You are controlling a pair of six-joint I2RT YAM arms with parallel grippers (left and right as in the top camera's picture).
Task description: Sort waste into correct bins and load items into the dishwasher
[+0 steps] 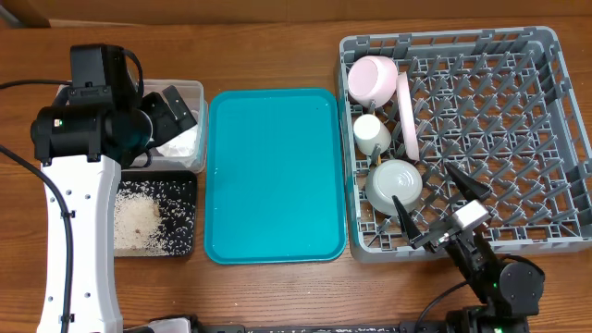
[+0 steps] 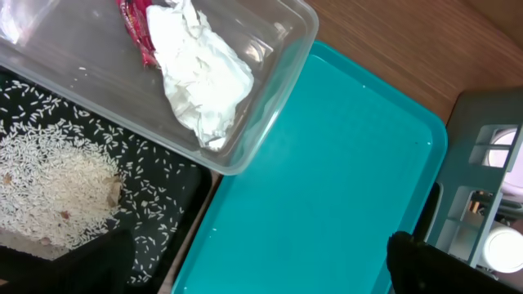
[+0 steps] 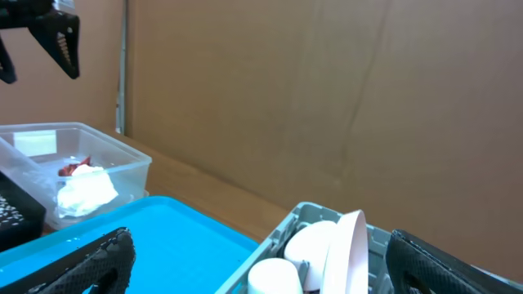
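The left pincer (image 1: 171,113) hangs spread wide and holds nothing. Directly beneath it sits the clear tub (image 1: 192,89), holding crumpled white tissue (image 2: 200,73) with a red wrapper (image 2: 139,28) against the tissue's edge. From above, the arm's black wrist covers much of the tub.

Just behind the left pincer, toward the arm's base and touching the tub, lies the black tray (image 1: 185,190). Whitish rice (image 1: 139,222) is heaped in it, with loose grains scattered around the heap.

To the right of the left pincer, just beside both bins, lies a teal tray (image 1: 275,176). It fills the space between the bins and the grey rack (image 1: 518,120).

The rack's left column holds four pieces. Farthest from the right pincer (image 1: 422,182) is a pink dish (image 1: 372,79), with a pink plate (image 1: 407,116) standing on edge beside it. Next comes a cream cup (image 1: 372,134), then a white bowl (image 1: 395,183).

The right pincer hovers over the rack's near left corner, spread wide and empty. The bowl sits just by its left fingertip. Upright pegs stand all around under its fingers.
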